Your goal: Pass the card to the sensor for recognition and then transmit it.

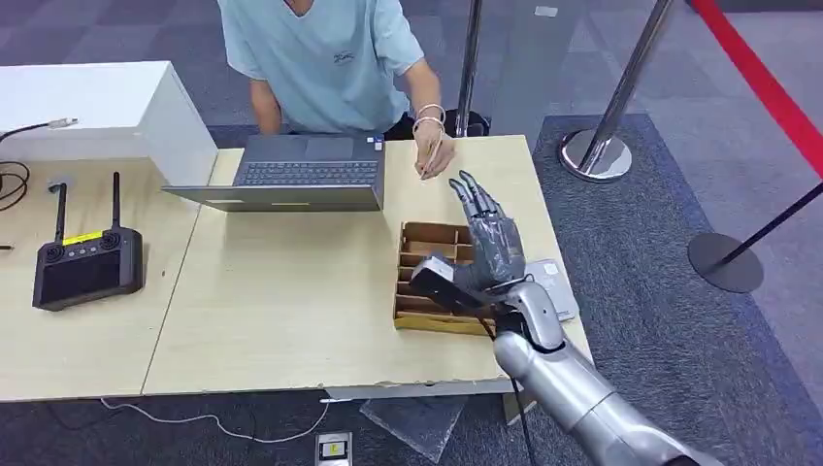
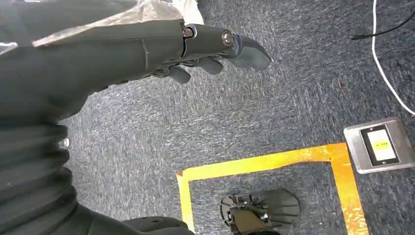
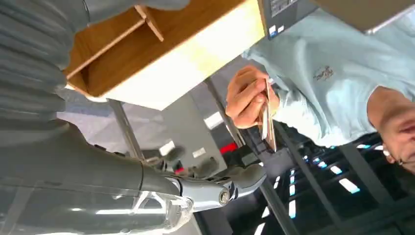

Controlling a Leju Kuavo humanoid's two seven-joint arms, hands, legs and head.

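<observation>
Wooden tray (image 1: 415, 316) with compartments sits near the right edge of the table (image 1: 291, 301), and I see my right hand (image 1: 488, 238) raised above it, fingers straight and spread, gripping nothing. Across the table a person (image 1: 325, 58) in a light blue shirt holds the card (image 1: 424, 160), thin and edge-on, in one hand (image 1: 434, 155) raised near the far edge just beside a grey laptop (image 1: 301, 173). In the right wrist view that same card (image 3: 267, 117) is pinched between the person's fingers, well apart from my thumb (image 3: 230, 185). A flat grey pad (image 1: 555, 286), which may be the sensor, lies on the table just right of the tray, partly hidden by my arm; I cannot tell for sure. My left hand (image 2: 205, 49) hangs over blue-grey carpet (image 2: 274, 107) with yellow tape (image 2: 264, 161), its fingers loosely curled around nothing. A black controller (image 1: 85, 264) with two antennas lies on the neighbouring table at left.
</observation>
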